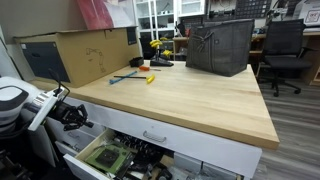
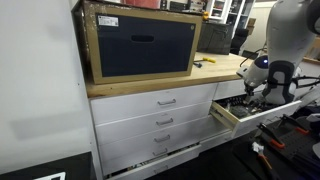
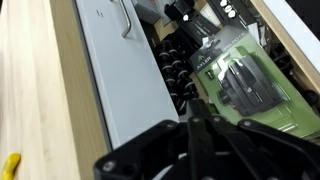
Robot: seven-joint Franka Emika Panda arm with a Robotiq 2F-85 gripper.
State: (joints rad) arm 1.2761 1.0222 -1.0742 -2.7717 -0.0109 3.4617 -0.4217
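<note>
My gripper (image 3: 192, 106) is shut, its black fingers pressed together with nothing between them. It hovers over the open second drawer (image 3: 262, 128), by the white drawer front (image 3: 120, 80) and a row of black sockets (image 3: 178, 68). Beside the sockets, a green blister pack (image 3: 240, 88) holding a black tool lies in the drawer. In both exterior views the gripper (image 1: 76, 115) (image 2: 262, 86) hangs at the workbench's front edge, just above the pulled-out drawer (image 1: 105, 155) (image 2: 238, 116).
On the wooden benchtop (image 1: 190, 100) stand a cardboard box (image 1: 85, 50) and a dark grey bin (image 1: 220, 45), with a yellow tool (image 1: 150, 78) and a blue one (image 1: 125, 78). Closed white drawers (image 2: 160, 125) stack below. An office chair (image 1: 285, 50) stands behind.
</note>
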